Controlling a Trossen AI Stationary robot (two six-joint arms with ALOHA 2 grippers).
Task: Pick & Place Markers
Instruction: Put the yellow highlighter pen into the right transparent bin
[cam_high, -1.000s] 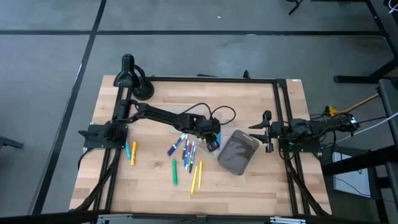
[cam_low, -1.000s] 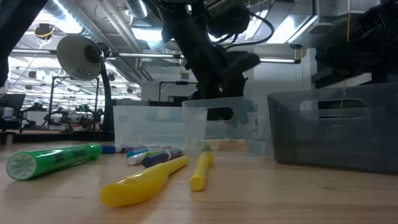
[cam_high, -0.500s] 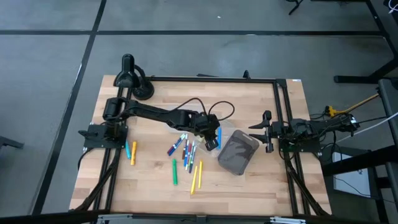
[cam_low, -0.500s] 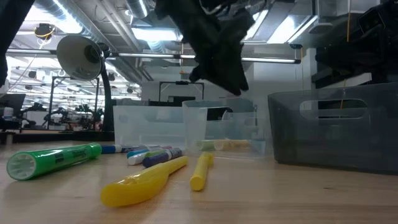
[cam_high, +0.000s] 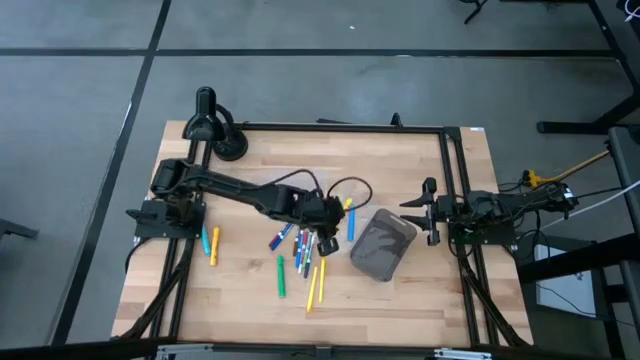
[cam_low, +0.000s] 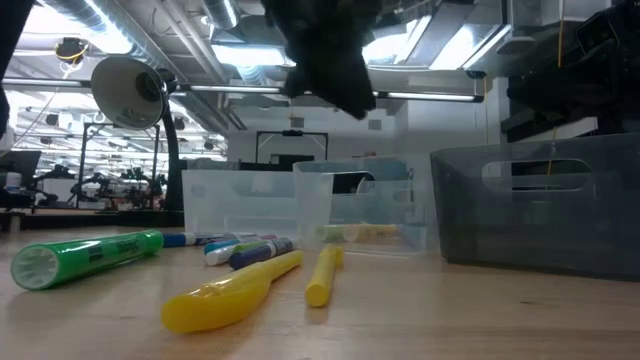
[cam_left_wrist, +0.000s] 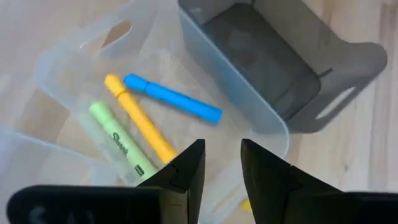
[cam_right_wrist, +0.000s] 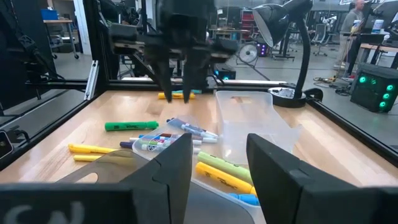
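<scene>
Markers (cam_high: 298, 247) short, capped, multicoloured; left gripper (cam_left_wrist: 216, 163) jaws apart, empty; right jaws open.

Dark grey bin (cam_high: 383, 245) beside clear trays (cam_left_wrist: 74, 81); black desk lamp (cam_high: 212, 126) at table corner.
</scene>
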